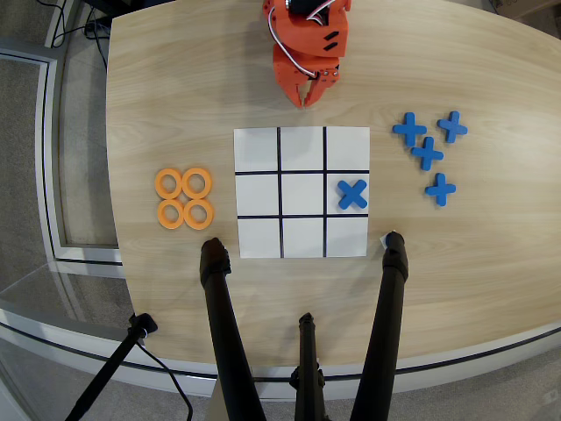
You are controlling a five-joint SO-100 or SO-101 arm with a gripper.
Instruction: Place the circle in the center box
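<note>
Overhead view, bottom edge first: three black tripod legs [226, 333] rise from the bottom of frame w/ feet on the wooden table [491, 237], just below the grid. Next up, the white grid sheet [259, 149], 3x3 w/ black lines, sits mid-table. The center box [302, 194] is bare white. Right-middle cell holds one blue cross [352, 194], lying flat inside its lines. Left of the grid, apart from it, four orange rings in a tight 2x2 cluster, touching or nearly so; the circle [198, 182] nearest the grid is upper right of that cluster, others beside and below it. All flat on the wood, none on the sheet. Right of the grid, well apart, four more blue crosses [427, 153] in a loose group, three close together up top and one lower. Farthest, top centre: the orange arm, its gripper [312, 95] pointing down at the table just above the grid's top edge, fingers close together w/ only a thin gap, holding nothing.
</note>
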